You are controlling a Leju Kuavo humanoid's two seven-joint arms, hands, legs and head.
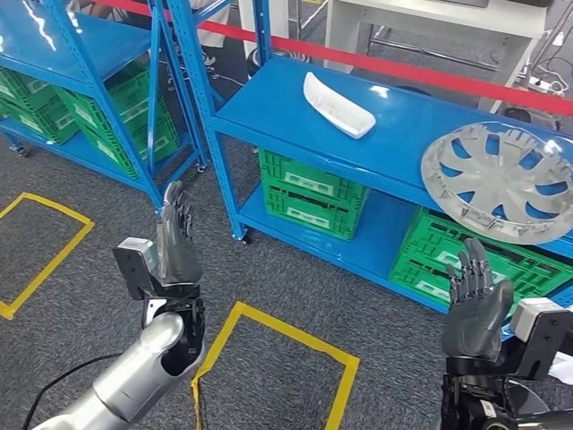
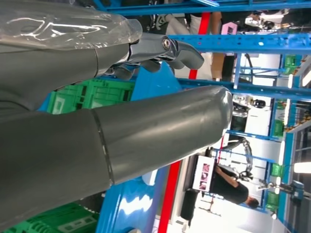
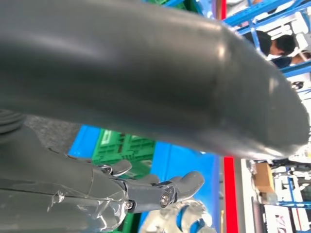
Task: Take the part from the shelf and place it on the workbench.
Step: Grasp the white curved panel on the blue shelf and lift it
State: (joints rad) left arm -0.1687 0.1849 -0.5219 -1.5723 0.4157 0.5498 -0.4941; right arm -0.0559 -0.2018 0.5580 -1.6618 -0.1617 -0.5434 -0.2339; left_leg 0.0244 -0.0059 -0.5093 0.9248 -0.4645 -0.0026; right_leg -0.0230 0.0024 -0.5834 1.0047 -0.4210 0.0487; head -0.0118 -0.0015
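Head view shows the white curved plastic part [image 1: 337, 105] lying on the blue metal shelf [image 1: 284, 112]; left hand [image 1: 177, 242] and right hand [image 1: 476, 300] seemingly empty, fingers extended

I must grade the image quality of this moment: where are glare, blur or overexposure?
Head view: sharp, with glare streaks on the blue shelf and shine on the hubcap. Left wrist view: the thumb is close and soft, and the far hall is overexposed. Right wrist view: the thumb is blurred; the fingers are clearer.
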